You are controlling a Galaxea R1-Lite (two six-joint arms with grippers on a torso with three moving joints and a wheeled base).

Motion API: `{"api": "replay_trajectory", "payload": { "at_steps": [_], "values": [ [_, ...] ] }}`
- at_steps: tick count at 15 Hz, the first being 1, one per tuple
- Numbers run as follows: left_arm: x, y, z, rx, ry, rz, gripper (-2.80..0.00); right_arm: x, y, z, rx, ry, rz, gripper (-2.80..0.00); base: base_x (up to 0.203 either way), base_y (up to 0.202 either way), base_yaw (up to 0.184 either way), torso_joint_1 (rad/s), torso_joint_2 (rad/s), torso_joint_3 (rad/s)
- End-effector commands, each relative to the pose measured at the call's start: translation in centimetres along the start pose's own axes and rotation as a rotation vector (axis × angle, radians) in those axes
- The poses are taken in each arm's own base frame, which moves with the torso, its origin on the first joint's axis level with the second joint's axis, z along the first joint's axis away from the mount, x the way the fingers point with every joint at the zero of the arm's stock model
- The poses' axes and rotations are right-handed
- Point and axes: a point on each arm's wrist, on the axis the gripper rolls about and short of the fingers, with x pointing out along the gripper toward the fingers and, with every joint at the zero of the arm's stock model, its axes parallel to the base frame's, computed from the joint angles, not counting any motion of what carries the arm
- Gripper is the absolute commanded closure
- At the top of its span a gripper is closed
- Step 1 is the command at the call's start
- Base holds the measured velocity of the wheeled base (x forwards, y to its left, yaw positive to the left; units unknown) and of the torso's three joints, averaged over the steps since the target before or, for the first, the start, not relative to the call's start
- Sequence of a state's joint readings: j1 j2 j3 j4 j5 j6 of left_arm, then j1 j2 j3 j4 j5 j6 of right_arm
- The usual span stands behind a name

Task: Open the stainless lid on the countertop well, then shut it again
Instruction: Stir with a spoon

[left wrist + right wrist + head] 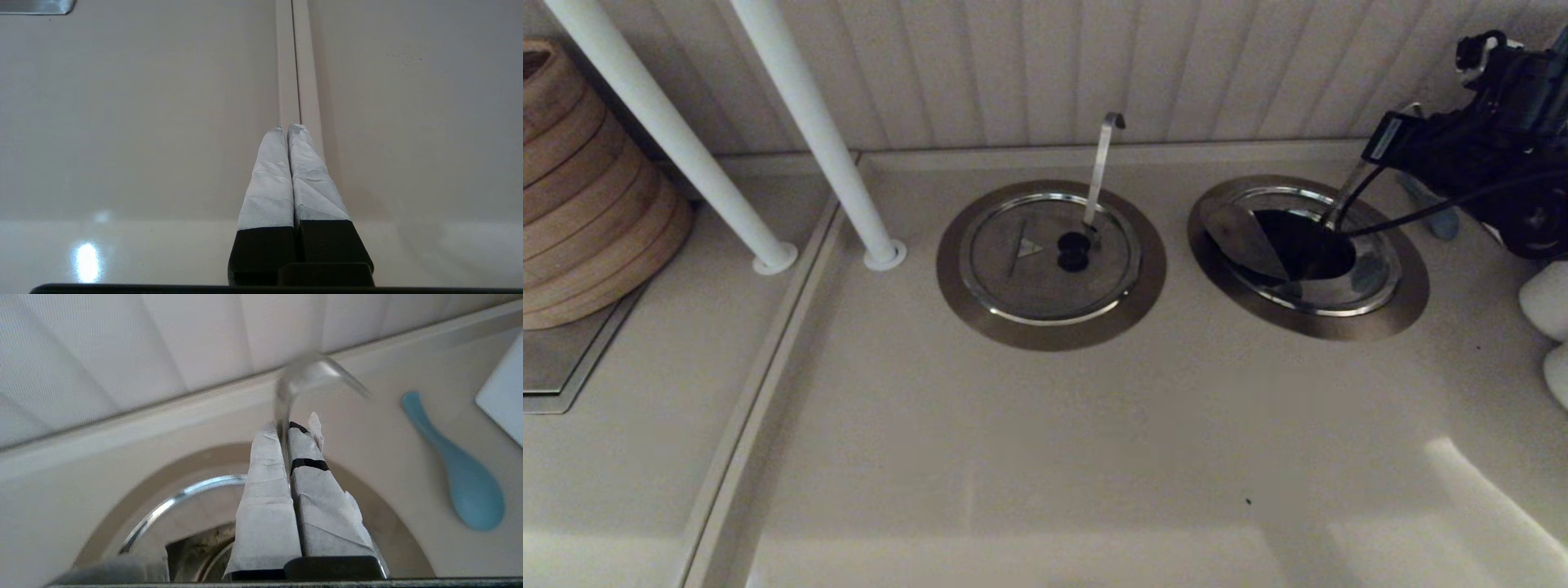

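The countertop well [1409, 306] is at the right, ringed by its wide dull collar. The stainless lid [1245, 237] shows as a steel wedge over the well's left part, with a dark opening [1303, 245] beside it. Its knob is hidden. A hook-ended thin utensil handle [1347, 192] rises from the well's far side. My right gripper [286, 426] is shut on that handle [282, 396], above the well's shiny rim [184, 494]; in the head view the gripper [1401, 135] is over the well's far right edge. My left gripper [287, 128] is shut and empty above a counter seam.
The twin lid [1049, 257] lies flat on its well, with the hook-ended handle [1103, 163] standing up. A blue spoon [453, 477] lies right of the task well. White rounded objects [1547, 298] sit at the right edge. Two white poles [817, 131] and stacked bamboo steamers [580, 188] stand left.
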State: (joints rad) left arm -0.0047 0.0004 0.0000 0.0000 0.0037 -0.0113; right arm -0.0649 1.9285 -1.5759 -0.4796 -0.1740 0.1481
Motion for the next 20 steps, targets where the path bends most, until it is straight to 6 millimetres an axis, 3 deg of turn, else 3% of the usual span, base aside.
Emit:
{"api": "replay_trajectory", "payload": {
  "at_steps": [1,13,20],
  "values": [
    [0.0,0.0,0.0,-0.001,0.001,0.001,0.0,-0.1,0.0,0.4,0.006,-0.013,-0.002,0.0,0.0,0.0,0.0,0.0,0.0,0.0],
    [0.0,0.0,0.0,-0.001,0.001,0.001,0.0,-0.6,1.3,0.3,0.042,-0.007,0.013,0.0,0.0,0.0,0.0,0.0,0.0,0.0],
    [0.0,0.0,0.0,-0.001,0.001,-0.001,0.0,-5.1,5.6,0.5,0.051,0.05,0.159,0.0,0.0,0.0,0.0,0.0,0.0,0.0]
  ]
}}
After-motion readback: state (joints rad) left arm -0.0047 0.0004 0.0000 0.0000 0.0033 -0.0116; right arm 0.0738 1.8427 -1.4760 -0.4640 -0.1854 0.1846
